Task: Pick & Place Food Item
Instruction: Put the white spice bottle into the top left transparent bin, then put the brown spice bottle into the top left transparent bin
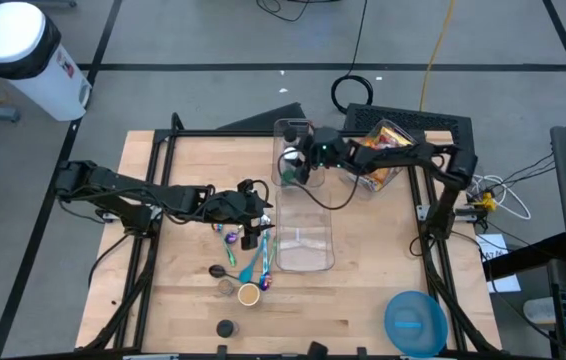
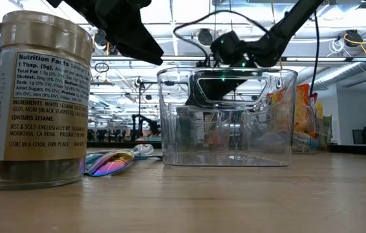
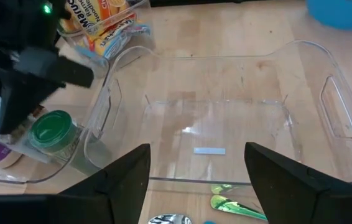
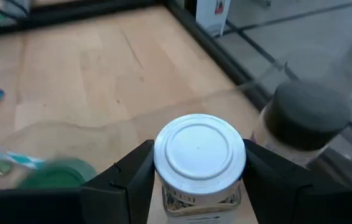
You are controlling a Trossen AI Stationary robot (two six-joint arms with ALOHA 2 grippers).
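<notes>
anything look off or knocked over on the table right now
Nothing looks spilled or damaged. Colourful spoons lie loose in a small heap beside the empty clear bin, near the left gripper. The right gripper is closed on an upright white-lidded jar in the far bin. The sesame jar stands upright.

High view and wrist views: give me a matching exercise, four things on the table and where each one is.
Things:
1. white-lidded jar
2. blue bowl
3. clear bin
4. spoons

Places:
A. middle of the table, empty
B. between the right gripper's fingers
C. beside the bin, under the left gripper
D. bottom right corner of the high view

Pairs: 1-B, 2-D, 3-A, 4-C
</notes>
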